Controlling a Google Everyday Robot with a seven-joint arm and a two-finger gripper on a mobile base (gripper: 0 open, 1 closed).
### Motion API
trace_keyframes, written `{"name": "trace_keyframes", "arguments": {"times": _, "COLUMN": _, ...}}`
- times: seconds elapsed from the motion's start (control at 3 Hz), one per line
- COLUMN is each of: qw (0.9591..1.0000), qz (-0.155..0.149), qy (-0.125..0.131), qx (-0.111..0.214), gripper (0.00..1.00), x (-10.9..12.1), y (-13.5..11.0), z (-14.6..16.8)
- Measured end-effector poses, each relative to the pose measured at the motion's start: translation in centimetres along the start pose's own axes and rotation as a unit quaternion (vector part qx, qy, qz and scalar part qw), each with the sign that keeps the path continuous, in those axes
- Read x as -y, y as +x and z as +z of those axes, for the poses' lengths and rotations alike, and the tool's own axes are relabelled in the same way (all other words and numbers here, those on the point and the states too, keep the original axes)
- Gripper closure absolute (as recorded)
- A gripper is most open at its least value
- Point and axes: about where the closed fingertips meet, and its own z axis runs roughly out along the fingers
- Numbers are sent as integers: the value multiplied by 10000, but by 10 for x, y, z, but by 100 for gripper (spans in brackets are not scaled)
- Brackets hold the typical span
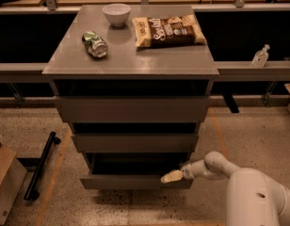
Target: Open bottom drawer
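The grey three-drawer cabinet [131, 109] stands in the middle of the camera view. Its bottom drawer [131, 181] is the lowest grey front and stands pulled out a little beyond the middle drawer [134, 142], with a dark gap above it. My gripper [172, 176] reaches in from the lower right on a white arm [215, 166]. Its pale tip rests at the top edge of the bottom drawer front, right of the middle.
On the cabinet top lie a white bowl [116, 14], a crushed green can [94, 44] and a chip bag [167, 30]. A black bar [40, 166] and a brown box [4, 185] lie on the floor at left. A small bottle [260, 56] stands on the right ledge.
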Motion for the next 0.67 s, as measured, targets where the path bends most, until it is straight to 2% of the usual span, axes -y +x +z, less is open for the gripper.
{"name": "trace_keyframes", "arguments": {"times": 0.33, "qw": 9997, "qz": 171, "qy": -95, "qx": -149, "gripper": 0, "x": -4, "y": 15, "z": 10}}
{"name": "trace_keyframes", "arguments": {"times": 0.67, "qw": 9982, "qz": 397, "qy": -191, "qx": -399, "gripper": 18, "x": -21, "y": 38, "z": 17}}
